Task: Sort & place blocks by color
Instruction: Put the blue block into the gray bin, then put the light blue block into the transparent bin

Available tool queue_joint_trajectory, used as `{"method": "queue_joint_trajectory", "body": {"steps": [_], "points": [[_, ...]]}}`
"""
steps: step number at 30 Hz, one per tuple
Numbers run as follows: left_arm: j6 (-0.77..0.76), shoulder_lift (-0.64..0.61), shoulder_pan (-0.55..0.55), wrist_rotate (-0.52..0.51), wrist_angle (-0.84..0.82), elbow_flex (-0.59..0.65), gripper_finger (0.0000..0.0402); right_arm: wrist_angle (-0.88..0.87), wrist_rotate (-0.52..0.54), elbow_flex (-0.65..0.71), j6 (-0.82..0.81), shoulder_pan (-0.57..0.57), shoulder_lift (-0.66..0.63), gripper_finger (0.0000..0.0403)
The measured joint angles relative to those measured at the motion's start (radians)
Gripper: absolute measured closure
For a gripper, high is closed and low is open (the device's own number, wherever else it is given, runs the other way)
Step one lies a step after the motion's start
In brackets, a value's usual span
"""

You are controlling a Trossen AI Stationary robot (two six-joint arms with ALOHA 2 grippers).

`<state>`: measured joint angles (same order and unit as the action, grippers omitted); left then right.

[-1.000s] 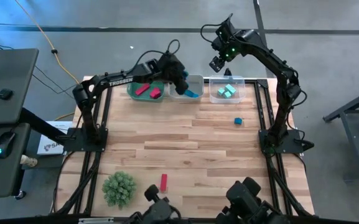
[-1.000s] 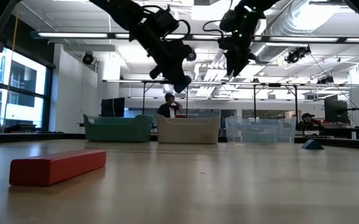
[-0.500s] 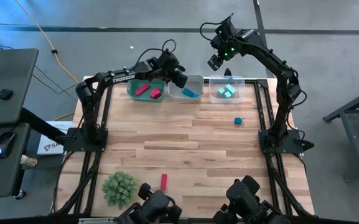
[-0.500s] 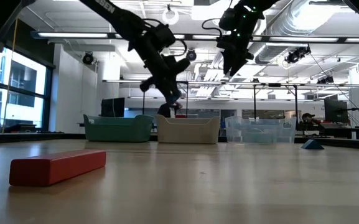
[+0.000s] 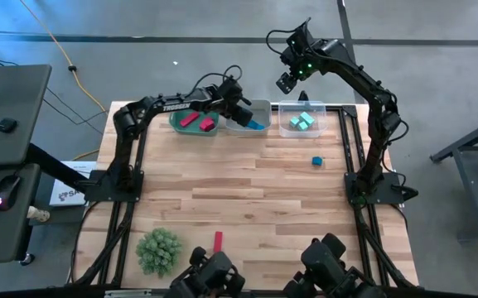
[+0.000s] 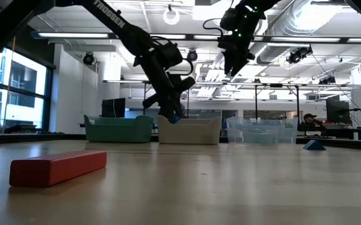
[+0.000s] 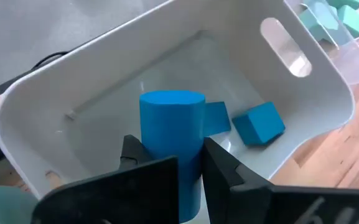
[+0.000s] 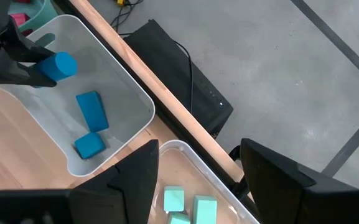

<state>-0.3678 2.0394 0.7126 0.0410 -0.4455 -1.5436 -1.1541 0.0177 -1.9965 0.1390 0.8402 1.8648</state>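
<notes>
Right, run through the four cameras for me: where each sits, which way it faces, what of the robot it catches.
High: overhead, straight down on table, both arms.
Low: table height, looking across past red bar to the bins; arms enter from above.
Left wrist: on left arm, into grey bin; left tool grips blue cylinder.
Right wrist: on right arm, down on grey and clear bins; right tool open.
Shared: both wrist views show the cylinder and blue blocks.
</notes>
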Motion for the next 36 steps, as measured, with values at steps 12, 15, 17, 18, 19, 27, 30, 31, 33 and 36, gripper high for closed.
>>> {"method": "queue_joint_trajectory", "body": {"steps": [12,15,17,18,19,27,30,31,33,36], "points": [[0.002,0.048,0.000,0.000,-0.004,0.000,0.0393,0.000,-0.001,0.000,-0.003,0.000,0.000,0.0187],[0.003,0.047,-0.002,0.000,0.007,0.000,0.0386,0.000,-0.003,0.000,-0.003,0.000,0.000,0.0187],[0.003,0.047,-0.002,0.000,0.007,0.000,0.0381,0.000,-0.003,0.000,-0.002,0.000,0.000,0.0187],[0.000,0.047,-0.001,0.000,0.007,0.000,0.0378,0.000,-0.003,0.000,-0.002,0.000,0.000,0.0187],[-0.006,0.047,0.000,0.000,0.007,0.000,0.0374,0.000,-0.003,0.000,-0.002,0.000,0.000,0.0187],[-0.022,0.047,0.000,0.000,0.001,0.000,0.0341,-0.004,-0.003,0.000,-0.003,0.000,0.000,0.0187],[-0.022,0.047,0.000,0.000,0.001,0.000,0.0328,-0.020,-0.003,0.000,-0.003,0.000,0.000,0.0187],[-0.022,0.047,0.000,0.000,0.001,0.000,0.0325,-0.025,-0.003,0.000,-0.003,0.000,0.000,0.0187],[-0.022,0.047,0.001,0.001,0.002,0.000,0.0318,-0.040,-0.003,0.000,-0.003,-0.001,0.000,0.0187],[-0.022,0.047,0.004,0.017,0.002,0.000,0.0310,-0.062,-0.005,0.000,-0.003,-0.003,0.000,0.0187]]}}
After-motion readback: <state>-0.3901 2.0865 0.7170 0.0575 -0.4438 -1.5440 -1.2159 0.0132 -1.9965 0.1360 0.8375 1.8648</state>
